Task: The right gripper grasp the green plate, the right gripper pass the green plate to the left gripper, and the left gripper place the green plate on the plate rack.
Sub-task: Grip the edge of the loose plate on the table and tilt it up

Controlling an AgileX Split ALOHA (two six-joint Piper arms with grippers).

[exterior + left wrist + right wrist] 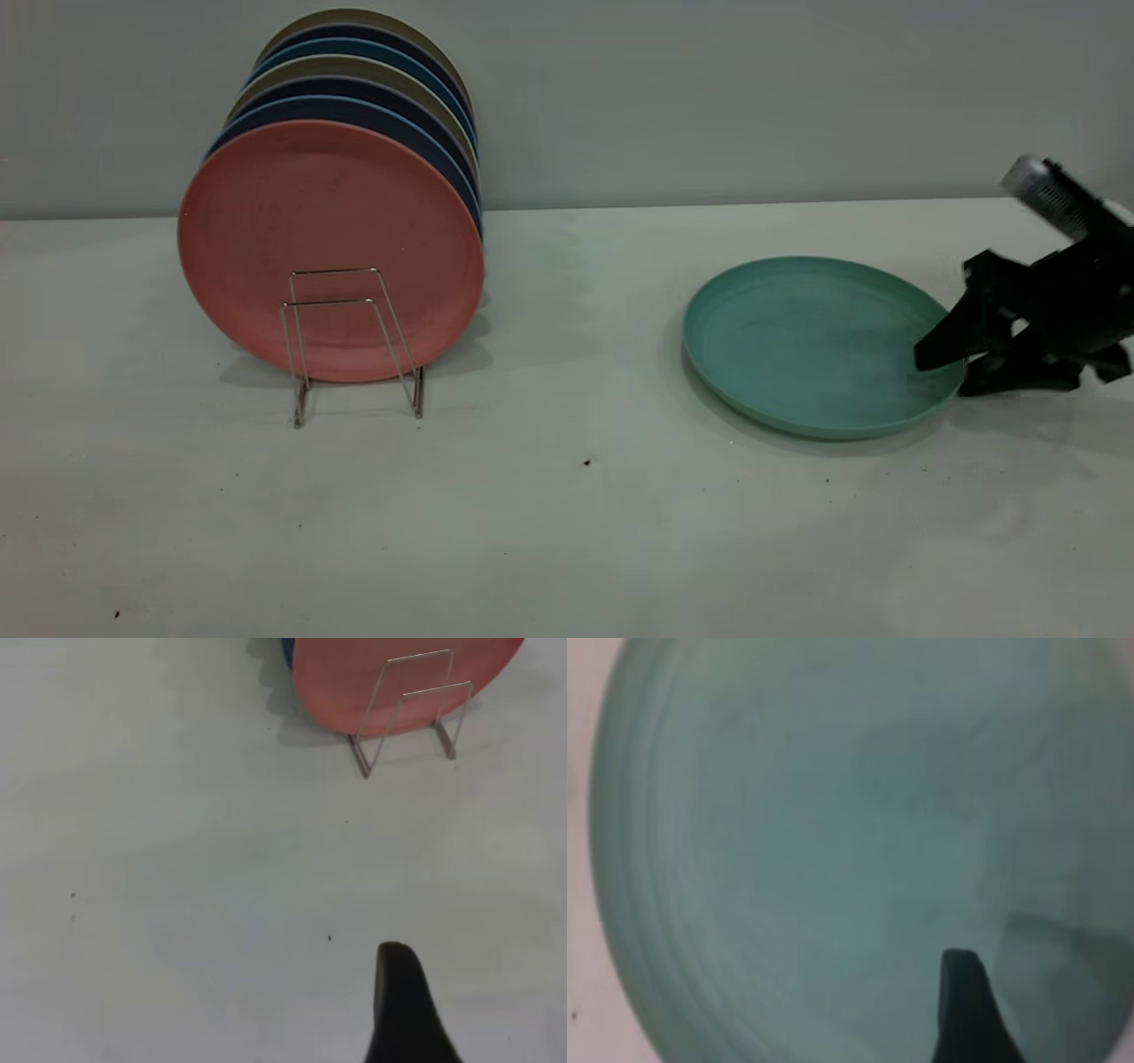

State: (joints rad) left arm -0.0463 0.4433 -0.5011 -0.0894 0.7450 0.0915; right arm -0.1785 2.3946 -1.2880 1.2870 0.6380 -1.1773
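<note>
The green plate [811, 341] lies flat on the table at the right. My right gripper [943, 372] is at the plate's right rim. It is open, with one finger [952, 341] over the inside of the plate and the other low outside the rim. In the right wrist view the plate [815, 842] fills the picture under one black finger [966, 1010]. The plate rack [354, 341] stands at the left and also shows in the left wrist view [412, 709]. My left gripper [403, 1014] hovers over bare table in front of the rack and is out of the exterior view.
Several plates stand upright in the rack, with a salmon-pink plate [332, 248] at the front and dark blue and beige ones behind. Two empty wire loops stand in front of the pink plate. A grey wall closes the back of the table.
</note>
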